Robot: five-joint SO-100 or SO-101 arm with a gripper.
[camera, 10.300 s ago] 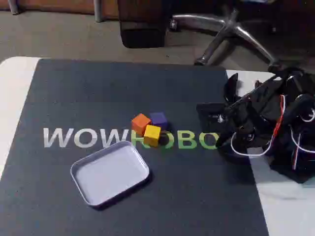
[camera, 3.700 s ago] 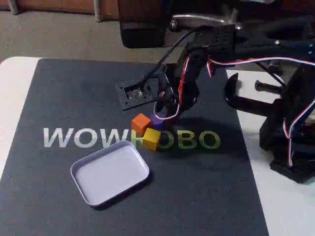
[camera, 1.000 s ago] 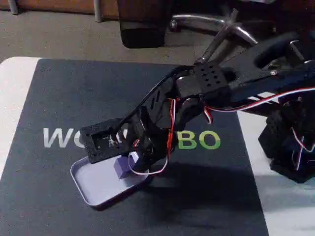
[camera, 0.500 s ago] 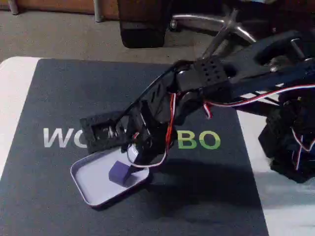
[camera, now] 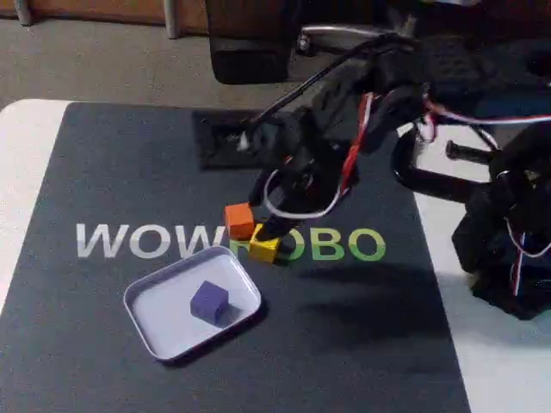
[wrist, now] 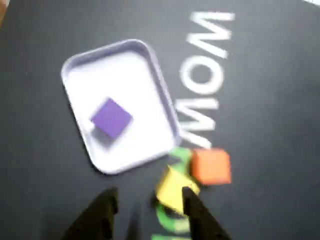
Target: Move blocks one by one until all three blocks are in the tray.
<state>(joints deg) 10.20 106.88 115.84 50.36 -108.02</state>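
The purple block [camera: 209,302] lies inside the tray [camera: 145,328], near its middle and clear of the rim, so one of three looks done to my eye. The orange block [camera: 239,220] and the yellow block [camera: 263,249] sit on the mat [camera: 112,172] just beyond the tray's far-right corner, touching or almost touching each other, the yellow one close against the rim. My gripper [wrist: 148,212] hovers above that pair with its two dark fingers spread and nothing between them – in the wrist view the yellow block [wrist: 175,188] sits against the inner side of the right-hand finger [wrist: 192,210], and the orange one [wrist: 211,167] lies further out on the right. I judge the yellow block to be the next pick. To do it well I would centre the open fingers over it, turn the wrist so they close across its free faces rather than towards the orange block or the rim, then come straight down – otherwise I risk nudging the neighbour or catching the rim. Some things I cannot read: the wrist view is blurred, its lower edge cuts off the fingers, and the fixed view has the arm and its cables [camera: 301,202] over the fingertips, so I cannot tell the height above the mat. Whether the two blocks actually touch is also unclear.
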